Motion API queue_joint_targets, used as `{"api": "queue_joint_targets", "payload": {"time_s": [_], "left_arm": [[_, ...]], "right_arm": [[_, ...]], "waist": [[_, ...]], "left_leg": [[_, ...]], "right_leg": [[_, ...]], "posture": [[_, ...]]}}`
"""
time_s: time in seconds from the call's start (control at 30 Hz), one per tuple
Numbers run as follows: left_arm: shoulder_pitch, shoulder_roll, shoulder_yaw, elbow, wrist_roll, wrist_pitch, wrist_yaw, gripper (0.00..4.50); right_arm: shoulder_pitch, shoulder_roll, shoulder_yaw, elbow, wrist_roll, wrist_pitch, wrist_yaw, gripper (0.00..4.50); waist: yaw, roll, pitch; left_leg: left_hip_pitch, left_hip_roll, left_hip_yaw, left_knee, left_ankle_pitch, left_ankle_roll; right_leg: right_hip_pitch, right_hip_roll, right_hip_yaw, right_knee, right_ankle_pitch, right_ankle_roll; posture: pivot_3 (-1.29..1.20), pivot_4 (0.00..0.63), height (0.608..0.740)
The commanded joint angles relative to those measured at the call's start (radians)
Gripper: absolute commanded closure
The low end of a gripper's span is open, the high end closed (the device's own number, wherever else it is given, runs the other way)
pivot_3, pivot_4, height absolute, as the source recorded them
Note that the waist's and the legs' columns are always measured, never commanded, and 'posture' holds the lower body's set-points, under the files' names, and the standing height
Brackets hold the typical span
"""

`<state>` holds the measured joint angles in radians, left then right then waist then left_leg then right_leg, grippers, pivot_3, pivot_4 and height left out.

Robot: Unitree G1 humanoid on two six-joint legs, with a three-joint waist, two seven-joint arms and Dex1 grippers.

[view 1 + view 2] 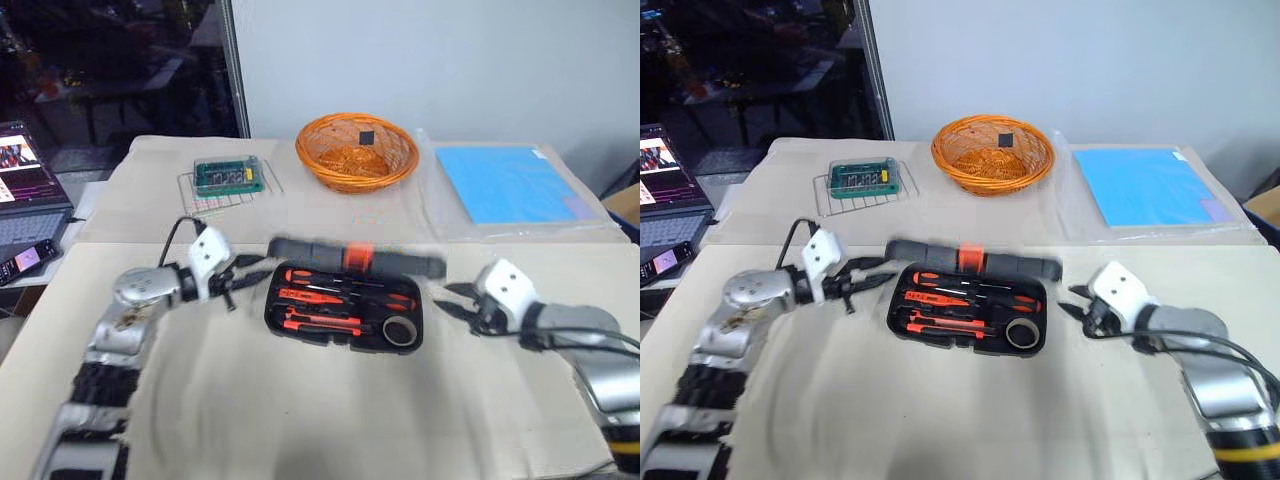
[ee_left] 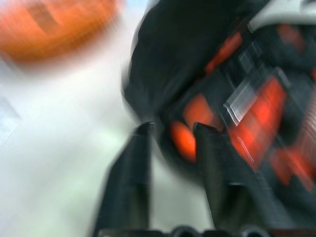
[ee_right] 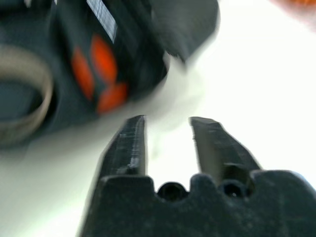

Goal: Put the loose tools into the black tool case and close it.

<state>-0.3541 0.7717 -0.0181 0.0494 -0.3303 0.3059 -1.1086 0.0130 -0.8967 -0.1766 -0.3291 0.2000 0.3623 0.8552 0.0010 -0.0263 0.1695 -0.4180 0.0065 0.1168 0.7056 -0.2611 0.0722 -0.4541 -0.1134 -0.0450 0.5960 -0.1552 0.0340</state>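
Tools (image 1: 252,277) (image 1: 452,298) inside open case (image 1: 345,318); basket (image 1: 356,152), green box (image 1: 229,176) behind.

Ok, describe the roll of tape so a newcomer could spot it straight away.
Find the open black tool case in the middle of the cloth-covered table. The roll of tape sits in its near right corner, the only round grey ring beside straight orange-and-black tools.

Bright, even; wrist cams motion-blurred.

You see a matt black plastic tool case (image 1: 970,305), a woven orange basket (image 1: 992,152), and pale cloth covering the table (image 1: 940,420).
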Motion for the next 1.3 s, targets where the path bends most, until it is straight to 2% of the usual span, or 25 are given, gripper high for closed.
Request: {"api": "queue_joint_targets", "payload": {"time_s": [0.03,0.07,0.13,0.17,0.23,0.33,0.37,0.4,0.43,0.47,0.5,0.53,0.6,0.73,0.83,0.97,1.03,1.1,1.17,1.2,1.3], "left_arm": [[0.031,0.146,0.064,-0.026,-0.071,0.142,-0.12,1.61],[0.027,0.167,0.075,-0.021,-0.093,0.187,-0.131,1.3],[0.028,0.227,0.117,-0.078,-0.223,0.32,-0.226,0.57],[0.031,0.248,0.128,-0.12,-0.279,0.37,-0.264,0.79],[0.038,0.265,0.129,-0.187,-0.332,0.41,-0.298,0.87],[0.036,0.242,0.125,-0.258,-0.359,0.428,-0.271,1.92],[0.031,0.227,0.117,-0.284,-0.359,0.424,-0.254,2.14],[0.02,0.204,0.105,-0.309,-0.358,0.421,-0.227,2.64],[0.009,0.185,0.091,-0.327,-0.348,0.413,-0.207,2.89],[0.001,0.173,0.082,-0.338,-0.34,0.407,-0.192,3.33],[-0.01,0.155,0.072,-0.346,-0.337,0.406,-0.178,3.43],[-0.024,0.136,0.063,-0.35,-0.334,0.405,-0.159,4.05],[-0.068,0.082,0.024,-0.348,-0.298,0.391,-0.097,4.39],[-0.169,-0.015,-0.028,-0.301,-0.235,0.391,0.014,4.39],[-0.241,-0.064,-0.083,-0.242,-0.175,0.384,0.055,4.39],[-0.299,-0.077,-0.245,-0.124,-0.033,0.356,0.034,4.39],[-0.295,-0.06,-0.327,-0.097,0.024,0.334,-0.014,4.39],[-0.295,-0.055,-0.366,-0.068,0.062,0.325,-0.031,4.39],[-0.304,-0.061,-0.372,-0.037,0.085,0.313,-0.029,4.5],[-0.309,-0.064,-0.371,-0.024,0.093,0.305,-0.03,4.5],[-0.32,-0.069,-0.364,-0.006,0.097,0.286,-0.046,4.5]], "right_arm": [[0.183,-0.09,-0.179,-0.123,-0.006,0.02,0.096,1.8],[0.223,-0.097,-0.211,-0.138,0.004,0.034,0.109,1.8],[0.317,-0.076,-0.295,-0.252,0.145,0.142,0.169,2.34],[0.346,-0.066,-0.298,-0.316,0.212,0.187,0.183,2.54],[0.364,-0.058,-0.239,-0.412,0.269,0.243,0.175,3.06],[0.308,-0.043,-0.072,-0.484,0.267,0.317,0.097,4.11],[0.26,-0.029,0.013,-0.481,0.242,0.35,0.057,4.34],[0.198,-0.02,0.12,-0.458,0.17,0.365,0.013,4.5],[0.14,-0.008,0.2,-0.429,0.119,0.386,-0.027,4.5],[0.099,0.0,0.255,-0.409,0.085,0.403,-0.056,4.5],[0.041,0.023,0.31,-0.367,0.038,0.409,-0.094,4.5],[-0.014,0.052,0.347,-0.322,0.002,0.416,-0.134,4.5],[-0.148,0.134,0.404,-0.187,-0.079,0.425,-0.231,4.5],[-0.325,0.241,0.405,0.016,-0.152,0.393,-0.34,4.5],[-0.386,0.248,0.409,0.087,-0.158,0.347,-0.314,4.5],[-0.3,0.175,0.372,-0.039,-0.069,0.387,-0.182,4.5],[-0.223,0.192,0.293,-0.149,0.027,0.449,-0.162,4.5],[-0.17,0.246,0.227,-0.233,0.082,0.5,-0.202,4.5],[-0.133,0.319,0.191,-0.305,0.127,0.536,-0.254,3.91],[-0.121,0.359,0.184,-0.336,0.144,0.557,-0.281,3.83],[-0.12,0.472,0.226,-0.368,0.123,0.592,-0.395,2.67]], "waist": [[0.002,0.0,0.0],[0.007,0.0,0.0],[0.012,-0.001,0.0],[0.013,-0.001,-0.001],[0.012,-0.001,-0.001],[0.007,-0.001,-0.002],[0.005,-0.001,-0.002],[0.005,-0.001,-0.002],[0.004,-0.001,-0.002],[0.004,-0.001,-0.002],[0.006,-0.001,-0.002],[0.006,-0.001,-0.002],[0.008,-0.003,-0.002],[0.002,-0.005,-0.003],[0.004,-0.005,-0.002],[0.015,-0.003,-0.003],[0.013,-0.003,-0.003],[0.01,-0.002,-0.005],[0.006,0.002,-0.008],[0.006,0.002,-0.008],[0.006,0.003,-0.008]], "left_leg": [[0.0,0.0,0.0,0.0,0.0,0.0],[0.001,0.001,0.0,0.0,-0.001,0.001],[0.003,0.003,-0.001,0.0,-0.004,0.006],[0.003,0.003,-0.001,0.001,-0.004,0.006],[0.004,0.005,-0.001,0.001,-0.007,0.0],[0.008,0.006,-0.001,0.001,-0.008,-0.002],[0.01,0.006,-0.001,0.001,-0.009,-0.003],[0.012,0.006,0.0,0.001,-0.009,-0.003],[0.012,0.006,0.0,0.001,-0.009,-0.003],[0.013,0.006,0.0,0.001,-0.009,-0.003],[0.013,0.006,0.0,0.001,-0.009,-0.004],[0.012,0.005,0.0,0.001,-0.009,-0.004],[0.012,0.005,0.0,0.002,-0.009,-0.004],[0.012,0.007,0.0,0.006,-0.007,-0.005],[0.012,0.006,0.0,0.007,-0.006,-0.006],[0.011,0.006,-0.001,0.006,-0.002,0.003],[0.011,0.006,-0.001,0.006,-0.004,0.004],[0.01,0.007,-0.001,0.006,-0.006,-0.001],[0.011,0.007,0.0,0.006,-0.008,-0.002],[0.012,0.007,0.0,0.006,-0.008,-0.002],[0.012,0.007,0.0,0.006,-0.012,0.004]], "right_leg": [[0.0,0.0,0.0,0.0,0.0,0.0],[0.001,0.001,0.0,-0.001,-0.001,0.0],[0.004,0.001,-0.001,-0.001,-0.007,0.004],[0.003,0.001,-0.001,0.0,-0.008,0.002],[0.004,0.001,-0.001,0.0,-0.009,0.0],[0.007,0.001,0.0,0.0,-0.009,-0.001],[0.009,0.001,0.001,-0.001,-0.01,-0.001],[0.01,0.001,0.001,-0.001,-0.01,-0.002],[0.011,0.001,0.001,-0.001,-0.01,-0.002],[0.012,0.001,0.001,-0.001,-0.01,-0.002],[0.012,0.001,0.001,-0.001,-0.01,-0.002],[0.011,0.001,0.001,-0.001,-0.01,-0.003],[0.011,0.001,0.0,0.0,-0.009,-0.003],[0.013,0.006,0.001,0.0,-0.005,-0.007],[0.013,0.006,0.001,-0.001,-0.002,-0.006],[0.013,0.007,0.001,0.0,-0.003,-0.006],[0.014,0.007,0.001,0.0,-0.001,-0.006],[0.013,0.008,0.0,-0.001,-0.002,-0.004],[0.014,0.008,0.001,-0.001,-0.002,-0.003],[0.014,0.008,0.002,-0.001,-0.003,-0.003],[0.014,0.008,0.002,-0.001,-0.005,-0.002]], "posture": [[0.0,0.15,0.74],[0.0,0.15,0.74],[0.0,0.15,0.74],[0.0,0.15,0.74],[0.0,0.15,0.74],[0.0,0.15,0.74],[0.0,0.15,0.74],[0.0,0.15,0.74],[0.0,0.15,0.74],[0.0,0.15,0.74],[0.0,0.15,0.74],[0.0,0.15,0.74],[0.0,0.15,0.74],[0.0,0.15,0.74],[0.0,0.15,0.74],[0.0,0.15,0.74],[0.0,0.15,0.74],[0.0,0.15,0.74],[0.0,0.15,0.74],[0.0,0.15,0.74],[0.0,0.15,0.74]]}}
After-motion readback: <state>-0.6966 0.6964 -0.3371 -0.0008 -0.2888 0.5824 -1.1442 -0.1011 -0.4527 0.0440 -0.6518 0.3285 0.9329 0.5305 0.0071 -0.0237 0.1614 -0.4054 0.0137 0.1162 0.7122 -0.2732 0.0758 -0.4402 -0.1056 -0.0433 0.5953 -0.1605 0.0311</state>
